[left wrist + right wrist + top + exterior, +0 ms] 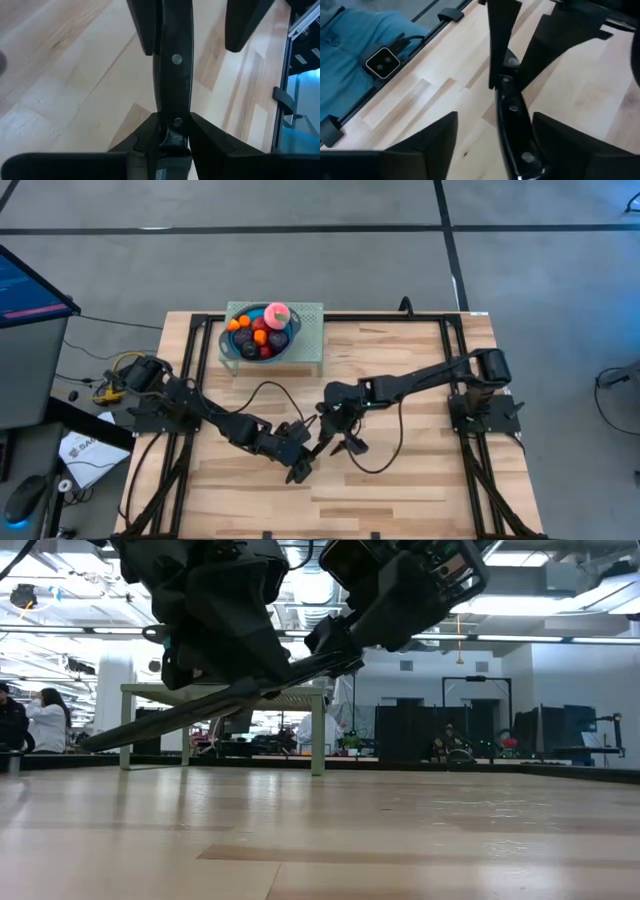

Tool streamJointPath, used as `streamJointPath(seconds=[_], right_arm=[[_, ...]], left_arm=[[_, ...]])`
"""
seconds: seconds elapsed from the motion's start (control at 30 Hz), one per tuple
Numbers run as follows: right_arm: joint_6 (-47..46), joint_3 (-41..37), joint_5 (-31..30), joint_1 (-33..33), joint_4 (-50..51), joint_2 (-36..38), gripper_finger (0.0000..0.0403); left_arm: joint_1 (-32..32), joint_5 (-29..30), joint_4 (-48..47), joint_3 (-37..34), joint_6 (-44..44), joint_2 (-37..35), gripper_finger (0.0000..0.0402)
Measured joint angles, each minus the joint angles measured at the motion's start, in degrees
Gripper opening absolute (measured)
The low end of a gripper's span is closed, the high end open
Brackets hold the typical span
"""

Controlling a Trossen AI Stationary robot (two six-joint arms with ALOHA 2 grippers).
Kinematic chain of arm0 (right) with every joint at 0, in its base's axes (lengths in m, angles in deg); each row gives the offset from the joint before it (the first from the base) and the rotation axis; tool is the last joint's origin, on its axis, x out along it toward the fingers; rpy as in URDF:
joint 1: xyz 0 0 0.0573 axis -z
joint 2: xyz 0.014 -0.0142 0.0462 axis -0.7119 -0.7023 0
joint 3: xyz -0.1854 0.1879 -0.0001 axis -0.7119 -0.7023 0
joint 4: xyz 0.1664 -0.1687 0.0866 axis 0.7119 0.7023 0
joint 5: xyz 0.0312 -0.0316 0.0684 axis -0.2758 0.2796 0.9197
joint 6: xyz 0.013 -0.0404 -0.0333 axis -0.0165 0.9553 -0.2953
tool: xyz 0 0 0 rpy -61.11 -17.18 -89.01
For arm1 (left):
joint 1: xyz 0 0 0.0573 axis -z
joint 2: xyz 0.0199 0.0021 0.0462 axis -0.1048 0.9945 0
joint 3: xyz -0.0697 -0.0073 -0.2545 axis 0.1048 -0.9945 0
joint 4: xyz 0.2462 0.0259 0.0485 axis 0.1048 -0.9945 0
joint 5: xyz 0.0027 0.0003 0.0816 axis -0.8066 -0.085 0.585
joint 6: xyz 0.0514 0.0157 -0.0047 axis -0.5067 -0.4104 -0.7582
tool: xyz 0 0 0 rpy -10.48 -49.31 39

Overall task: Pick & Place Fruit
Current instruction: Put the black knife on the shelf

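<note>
The fruit [263, 330], small red, dark purple, orange and one pink piece, lies in a blue bowl [243, 350] on a green stand [310, 332] at the table's far side. A long black knife [200, 710] hangs in the air at the table's middle. My left gripper [303, 452] is shut on the knife's handle [175, 75]. My right gripper [335, 435] is open, with one finger on either side of the handle's free end [516, 125]. Whether either finger touches the handle, I cannot tell. My left gripper pinches the knife's riveted handle [176, 122] between its two fingers [205, 137], at the end toward the blade. The fingers lie roughly across the knife. The knife is lifted clear of the table and tilted, its blade [130, 732] slanting down and its handle end higher.
The green stand's legs [317, 735] rise from the far part of the table. Black frame rails [185, 380] run along the table's left and right sides. A cable [385, 450] loops over the wood near my right arm. Bare wood [400, 500] lies toward the near edge.
</note>
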State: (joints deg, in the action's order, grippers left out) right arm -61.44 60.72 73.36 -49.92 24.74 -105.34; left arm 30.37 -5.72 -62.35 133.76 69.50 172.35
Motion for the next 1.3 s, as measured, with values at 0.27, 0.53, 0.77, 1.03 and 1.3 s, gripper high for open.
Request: streamJointPath(seconds=[0.27,0.53,0.77,1.03,1.3], right_arm=[[-3.9,0.0,-0.4,0.5,0.7,0.7,0.0124],[-4.4,0.1,-0.4,0.1,2.4,0.7,0.0088],[-6.4,-0.2,-4.0,-2.4,4.5,-0.4,0.0111],[-9.5,-3.5,-7.6,-6.3,1.1,-1.1,0.0085],[-19.1,-16.0,-19.0,-12.5,-15.5,1.6,0.0089]], left_arm=[[0.1,0.0,0.3,0.0,-0.3,0.0,0.0085],[0.0,0.6,0.2,0.0,-0.3,0.0,0.0091],[-0.4,1.5,0.5,0.0,-1.0,-0.1,0.0144],[-2.1,-0.4,0.9,0.0,-2.4,-3.8,0.0258],[5.2,14.8,0.2,0.0,-10.8,-20.2,0.0279]])
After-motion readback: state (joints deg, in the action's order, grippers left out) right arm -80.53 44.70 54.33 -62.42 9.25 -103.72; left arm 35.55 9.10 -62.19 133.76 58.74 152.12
